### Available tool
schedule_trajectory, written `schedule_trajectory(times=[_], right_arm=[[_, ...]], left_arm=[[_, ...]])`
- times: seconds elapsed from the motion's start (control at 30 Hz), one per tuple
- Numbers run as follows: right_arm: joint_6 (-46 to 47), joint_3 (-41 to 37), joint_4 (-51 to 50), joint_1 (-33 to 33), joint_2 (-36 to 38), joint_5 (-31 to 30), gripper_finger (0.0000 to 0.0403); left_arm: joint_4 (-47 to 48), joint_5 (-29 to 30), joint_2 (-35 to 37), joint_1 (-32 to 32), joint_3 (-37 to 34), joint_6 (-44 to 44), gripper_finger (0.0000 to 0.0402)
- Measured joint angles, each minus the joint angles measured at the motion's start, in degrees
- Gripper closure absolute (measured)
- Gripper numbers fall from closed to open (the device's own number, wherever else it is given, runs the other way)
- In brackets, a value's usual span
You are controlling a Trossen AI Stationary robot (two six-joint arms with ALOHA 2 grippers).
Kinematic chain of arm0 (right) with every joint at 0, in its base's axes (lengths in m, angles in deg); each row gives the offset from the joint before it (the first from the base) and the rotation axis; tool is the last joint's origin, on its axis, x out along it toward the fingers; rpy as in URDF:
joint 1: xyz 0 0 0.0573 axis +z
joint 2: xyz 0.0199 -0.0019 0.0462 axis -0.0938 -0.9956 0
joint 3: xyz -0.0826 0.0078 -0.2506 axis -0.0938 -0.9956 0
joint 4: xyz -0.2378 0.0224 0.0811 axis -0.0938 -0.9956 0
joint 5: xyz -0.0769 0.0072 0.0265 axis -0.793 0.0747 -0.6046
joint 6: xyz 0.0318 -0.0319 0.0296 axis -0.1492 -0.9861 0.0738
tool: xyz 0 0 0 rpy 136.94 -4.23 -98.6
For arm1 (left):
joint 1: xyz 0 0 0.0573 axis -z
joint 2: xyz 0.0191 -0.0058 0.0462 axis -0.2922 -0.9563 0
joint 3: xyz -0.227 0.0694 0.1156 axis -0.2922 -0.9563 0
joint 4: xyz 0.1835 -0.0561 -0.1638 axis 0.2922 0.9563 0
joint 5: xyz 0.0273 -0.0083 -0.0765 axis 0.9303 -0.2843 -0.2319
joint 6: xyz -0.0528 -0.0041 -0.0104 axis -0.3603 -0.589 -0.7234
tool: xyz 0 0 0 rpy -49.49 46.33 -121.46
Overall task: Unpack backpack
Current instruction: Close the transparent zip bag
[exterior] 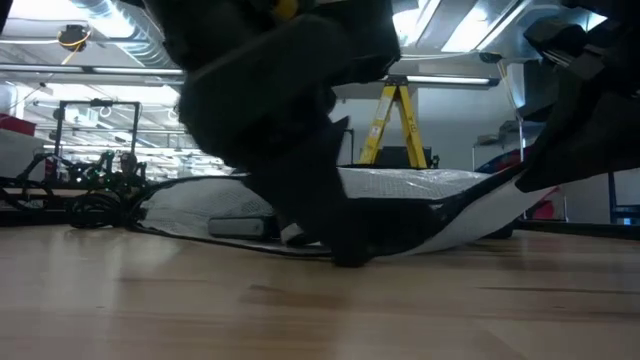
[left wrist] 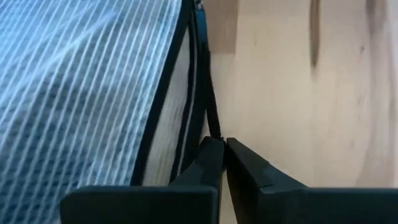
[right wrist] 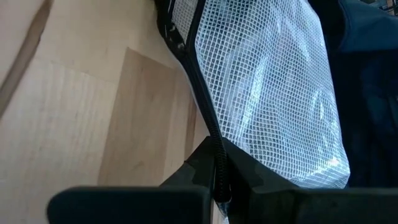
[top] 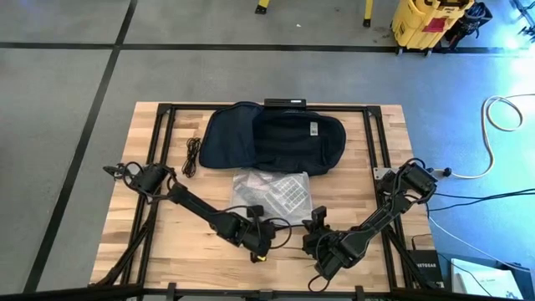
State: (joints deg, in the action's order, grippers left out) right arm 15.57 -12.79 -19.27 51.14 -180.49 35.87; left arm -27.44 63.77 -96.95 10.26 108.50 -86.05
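Note:
The dark navy backpack (top: 276, 138) lies flat toward the table's far edge, its white label facing up. Just nearer lies a clear mesh-lined pouch (top: 274, 192) with black zipper trim, also seen in the low view (exterior: 400, 200). My left gripper (top: 257, 214) is shut near the middle of the pouch's near edge. My right gripper (top: 317, 219) is shut at its near right corner. The backpack's fabric (right wrist: 373, 74) shows beyond the pouch (right wrist: 267, 93) in the right wrist view. My left gripper (left wrist: 222, 144) pinches a thin black strip (left wrist: 212, 121) at the pouch's trimmed edge between its two fingers, which lie along the strip. The pouch (left wrist: 81, 93) rests on the table beside it. My right gripper (right wrist: 219, 155) pinches the pouch's black zipper edge (right wrist: 208, 127) between its fingers, which lie along the edge. In the low view that corner (exterior: 520, 185) is raised off the table, while the pouch's middle lies on the wood.
A coiled black cable (top: 192, 156) lies left of the backpack, also seen at the low view's left (exterior: 100, 195). A black bar (top: 286, 103) sits at the far edge behind the backpack. Bare wood (top: 209, 259) runs along the near edge.

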Motion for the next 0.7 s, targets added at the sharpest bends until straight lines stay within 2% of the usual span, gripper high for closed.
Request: schedule_trajectory(times=[0.43,0.7], right_arm=[[0.02,0.00,-0.66,0.00,0.00,-0.03,0.0403],[0.00,0.00,-1.02,0.02,0.00,-0.02,0.0403]], left_arm=[[7.61,0.56,0.93,2.69,-0.02,-2.92,0.0401],[16.89,0.67,1.36,5.54,0.15,-5.26,0.0401]])
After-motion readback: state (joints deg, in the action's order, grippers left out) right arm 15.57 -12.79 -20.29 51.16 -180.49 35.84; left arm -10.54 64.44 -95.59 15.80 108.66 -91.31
